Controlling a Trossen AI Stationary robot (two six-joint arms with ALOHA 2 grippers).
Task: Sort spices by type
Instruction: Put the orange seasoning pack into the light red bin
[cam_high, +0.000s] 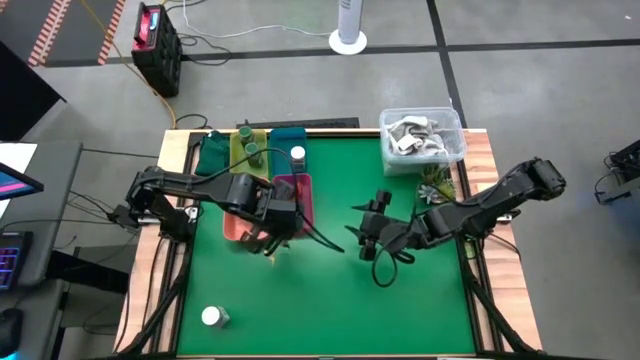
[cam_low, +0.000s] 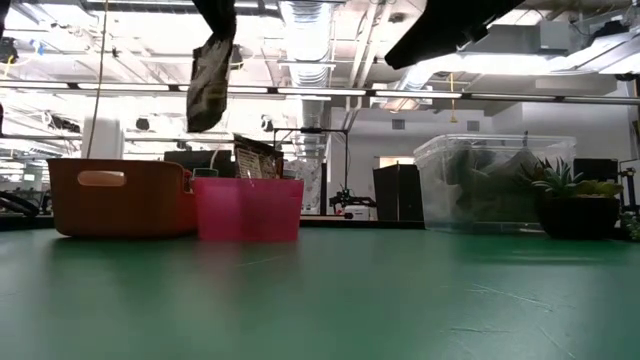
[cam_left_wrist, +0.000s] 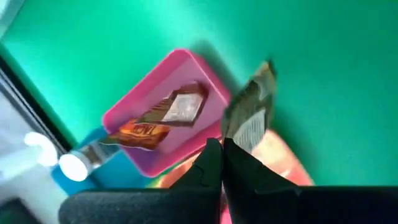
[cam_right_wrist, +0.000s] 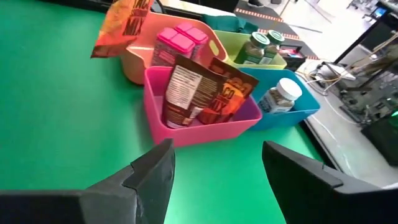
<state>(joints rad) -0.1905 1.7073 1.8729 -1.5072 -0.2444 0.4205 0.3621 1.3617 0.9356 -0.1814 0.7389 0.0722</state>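
The left gripper (cam_left_wrist: 222, 163) has its jaws pressed together on the top edge of a brown spice packet (cam_left_wrist: 249, 115), so the packet hangs down in the air. It hangs over the near corner where the pink tray (cam_high: 303, 197) and the orange tray (cam_high: 232, 227) meet. I think it is held up high like that so it can be dropped into the pink tray, where two other brown packets (cam_right_wrist: 202, 93) already lean. The right gripper (cam_right_wrist: 217, 165) waits at the middle of the table with its jaws spread wide and nothing in them. In the right wrist view, two pink blocks (cam_right_wrist: 179, 41) sit in the orange tray, two green jars (cam_right_wrist: 260, 45) stand in the yellow tray (cam_right_wrist: 239, 57), and one white-capped jar (cam_right_wrist: 281, 94) lies in the blue tray (cam_right_wrist: 292, 112). The other white-capped jar (cam_high: 214, 317) stands alone at about 7 o'clock on the green table (cam_high: 330, 300), so it is not sorted yet. From above, the left arm covers most of the orange tray. From the low view, the tray walls hide most of what is inside, and the arms are cut off at the top.
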